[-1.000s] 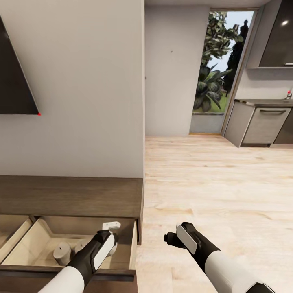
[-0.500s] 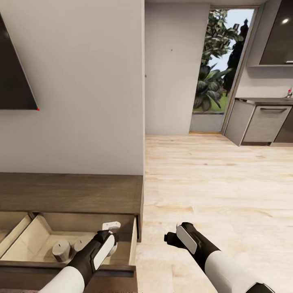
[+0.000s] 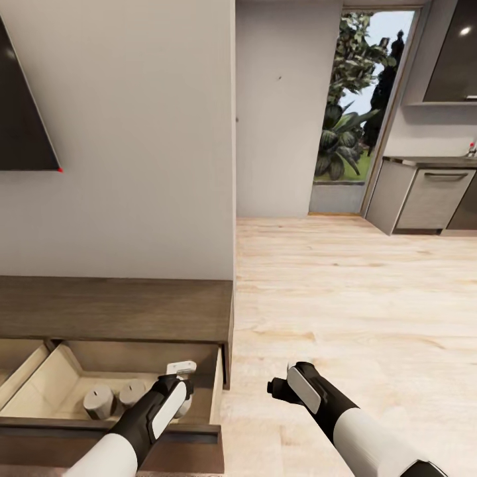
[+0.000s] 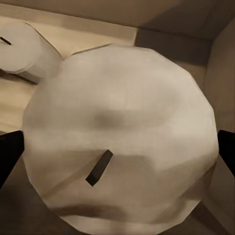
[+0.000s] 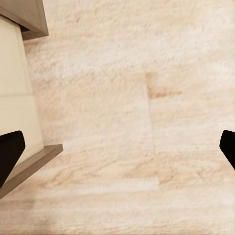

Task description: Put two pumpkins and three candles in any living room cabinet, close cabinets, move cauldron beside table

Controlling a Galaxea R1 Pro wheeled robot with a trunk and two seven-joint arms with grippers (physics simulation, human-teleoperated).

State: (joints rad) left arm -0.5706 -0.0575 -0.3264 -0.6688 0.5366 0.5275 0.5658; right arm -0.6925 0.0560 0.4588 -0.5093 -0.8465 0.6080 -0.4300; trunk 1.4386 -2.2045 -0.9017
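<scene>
Pale wood floor [image 3: 344,291], white wall [image 3: 132,132], dark wall screen [image 3: 20,112], leafy plants [image 3: 348,99] outside, grey kitchen units [image 3: 430,199]

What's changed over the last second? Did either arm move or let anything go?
Mainly the camera: the cabinet sits higher in the head view, showing more of the two candles in its open drawer. No grasp or release shows. The left end effector still holds a candle over the drawer, and the right end effector stays open above the floor.
</scene>
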